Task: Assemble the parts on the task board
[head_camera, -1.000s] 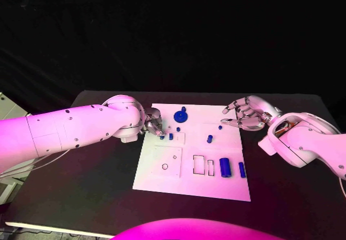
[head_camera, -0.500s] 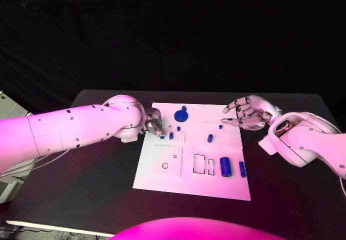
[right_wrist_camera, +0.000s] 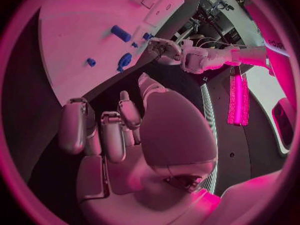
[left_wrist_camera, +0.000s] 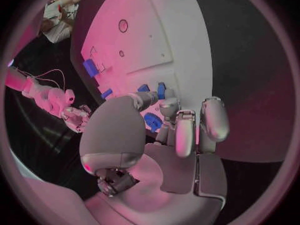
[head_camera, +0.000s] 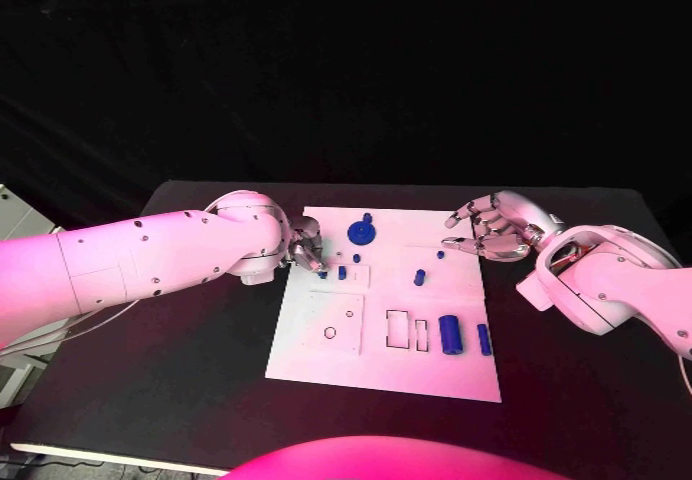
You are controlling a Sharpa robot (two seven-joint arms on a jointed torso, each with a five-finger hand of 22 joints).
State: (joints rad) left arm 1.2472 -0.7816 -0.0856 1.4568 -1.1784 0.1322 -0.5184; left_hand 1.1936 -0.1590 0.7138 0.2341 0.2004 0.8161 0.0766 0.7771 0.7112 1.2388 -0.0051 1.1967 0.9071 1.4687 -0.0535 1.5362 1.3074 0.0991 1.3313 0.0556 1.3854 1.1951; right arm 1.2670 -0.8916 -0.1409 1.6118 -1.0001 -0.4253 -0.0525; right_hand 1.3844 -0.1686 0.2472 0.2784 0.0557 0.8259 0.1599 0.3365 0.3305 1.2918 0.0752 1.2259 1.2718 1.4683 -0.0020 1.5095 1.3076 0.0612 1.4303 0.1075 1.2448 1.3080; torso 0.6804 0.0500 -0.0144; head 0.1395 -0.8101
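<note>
Task board [head_camera: 378, 375]: white, bearing blue parts, among them a round gear [head_camera: 359, 233] and a cylinder [head_camera: 450, 334]. Left hand [head_camera: 306, 250]: at the board's left edge, fingertips against a small blue peg [head_camera: 323, 273]; whether it grasps, cannot tell. Right hand [head_camera: 486, 232]: fingers spread, holding nothing, above the board's right edge.

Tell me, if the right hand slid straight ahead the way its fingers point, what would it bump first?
Probably the task board: the right hand hovers open beside its far right corner, fingers aimed across it. Height is hard to judge.

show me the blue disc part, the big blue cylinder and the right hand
blue disc part [head_camera: 359, 233], head view, its round face
big blue cylinder [head_camera: 450, 334], head view, mid-body
right hand [head_camera: 489, 232], head view, its palm
</note>
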